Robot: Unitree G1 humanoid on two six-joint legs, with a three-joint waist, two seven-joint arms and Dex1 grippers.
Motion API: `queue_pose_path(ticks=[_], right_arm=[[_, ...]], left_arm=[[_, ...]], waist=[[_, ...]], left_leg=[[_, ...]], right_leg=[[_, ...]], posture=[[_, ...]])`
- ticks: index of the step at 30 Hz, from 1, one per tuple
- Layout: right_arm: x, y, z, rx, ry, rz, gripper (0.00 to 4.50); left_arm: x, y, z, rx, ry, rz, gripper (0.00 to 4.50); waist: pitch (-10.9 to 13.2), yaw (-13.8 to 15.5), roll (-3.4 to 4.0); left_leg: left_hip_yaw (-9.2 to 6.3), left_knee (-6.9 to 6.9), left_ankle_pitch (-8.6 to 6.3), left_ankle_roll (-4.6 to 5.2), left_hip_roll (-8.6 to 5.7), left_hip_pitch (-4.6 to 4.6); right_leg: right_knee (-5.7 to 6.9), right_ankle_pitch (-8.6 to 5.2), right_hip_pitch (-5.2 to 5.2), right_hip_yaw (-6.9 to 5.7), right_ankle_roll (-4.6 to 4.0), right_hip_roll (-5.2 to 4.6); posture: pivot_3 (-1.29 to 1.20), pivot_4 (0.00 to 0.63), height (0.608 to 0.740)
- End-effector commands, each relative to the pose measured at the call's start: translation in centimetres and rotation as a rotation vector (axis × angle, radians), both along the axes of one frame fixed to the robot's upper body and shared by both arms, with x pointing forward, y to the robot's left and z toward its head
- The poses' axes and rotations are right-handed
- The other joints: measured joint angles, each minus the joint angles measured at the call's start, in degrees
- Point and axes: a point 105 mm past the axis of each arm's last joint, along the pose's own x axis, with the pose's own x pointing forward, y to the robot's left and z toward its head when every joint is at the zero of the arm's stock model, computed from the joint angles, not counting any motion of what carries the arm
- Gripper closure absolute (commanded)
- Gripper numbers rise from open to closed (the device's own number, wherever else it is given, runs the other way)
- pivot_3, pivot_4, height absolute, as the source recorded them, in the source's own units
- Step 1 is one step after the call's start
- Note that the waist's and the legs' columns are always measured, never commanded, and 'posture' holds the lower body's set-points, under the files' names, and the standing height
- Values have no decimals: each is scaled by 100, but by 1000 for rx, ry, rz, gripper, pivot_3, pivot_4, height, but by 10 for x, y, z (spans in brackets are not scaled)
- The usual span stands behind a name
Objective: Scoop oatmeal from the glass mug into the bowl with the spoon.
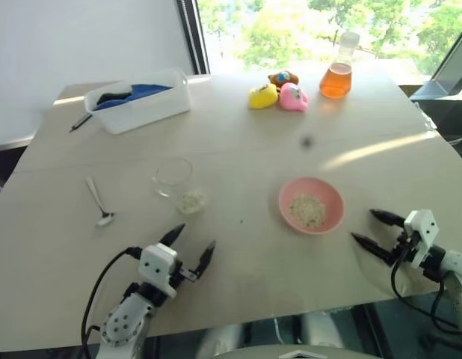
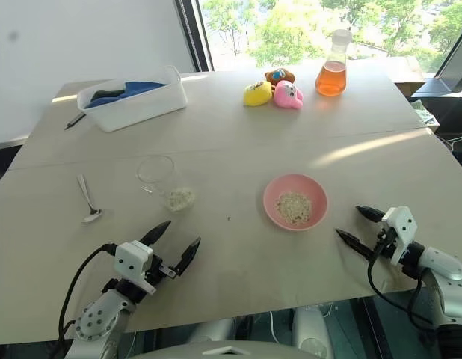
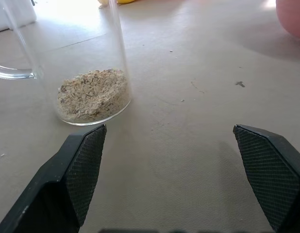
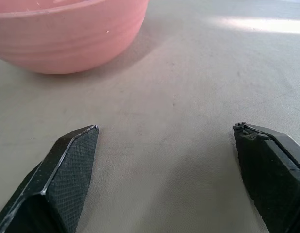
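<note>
One glass mug (image 1: 175, 179) standing upright with oatmeal (image 1: 192, 200) at its base is shown just beyond the empty, wide-spread left gripper (image 1: 192, 247), one spoon (image 1: 99, 200) flat on the table to that gripper's left. One pink bowl (image 1: 311, 205) holding flakes is seen just left of the equally wide, empty right gripper (image 1: 371, 229). On the pale wooden table (image 1: 238, 149) by a sunlit window, one white tub (image 1: 140, 99), one pen (image 1: 80, 123), three toys (image 1: 279, 92) and one flask (image 1: 339, 69) are set far beyond both grippers.
</note>
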Motion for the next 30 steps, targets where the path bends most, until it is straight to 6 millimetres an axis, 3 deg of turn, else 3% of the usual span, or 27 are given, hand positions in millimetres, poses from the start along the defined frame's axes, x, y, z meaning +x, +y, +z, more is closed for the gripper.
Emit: queue_pose_path(ticks=[1,10,13,16,18,20,23,26,30], right_arm=[[-2,1,-6,6,26,8,0],[-1,2,-5,10,20,18,0],[-3,2,-1,10,21,39,0],[-5,2,13,10,5,81,0],[-11,10,36,57,-16,145,0],[-18,20,53,75,-22,219,0],[-32,51,85,115,-42,384,0],[-44,79,104,151,-45,505,0],[-55,109,120,161,-79,645,0]], left_arm=[[-7,-2,-13,-13,60,-9,31],[-8,0,-10,-45,53,16,31],[-5,12,-8,1,34,89,31],[-4,24,3,-4,4,166,31],[-7,38,12,-45,25,259,31],[-9,52,26,-78,-7,334,31],[-4,85,57,-56,-91,471,31],[4,118,71,-5,-86,572,31],[16,154,74,-9,-10,673,31]], waist=[[0,0,0],[0,-1,0],[0,-1,0],[4,0,-2],[13,0,1],[32,-2,0],[57,18,-10],[63,35,-19],[65,32,-20]], left_leg=[[0,0,0,0,0,0],[3,1,0,0,0,1],[3,1,0,0,0,0],[2,1,0,0,1,0],[1,0,0,0,4,-4],[1,0,0,0,5,-12],[-4,7,0,1,6,-22],[-30,26,0,0,13,-37],[-44,56,5,-11,6,-56]], right_leg=[[0,0,0,0,0,0],[0,0,0,2,0,0],[1,0,0,3,0,0],[2,0,-1,2,0,2],[3,0,-4,1,0,2],[5,0,-13,4,0,1],[6,0,-18,-3,0,0],[10,0,-18,-22,0,8],[13,1,-20,-45,-1,32]], posture=[[0,150,740],[0,150,740],[0,150,740],[0,150,740],[0,150,740],[0,150,740],[0,150,740],[0,150,740],[0,150,740]])
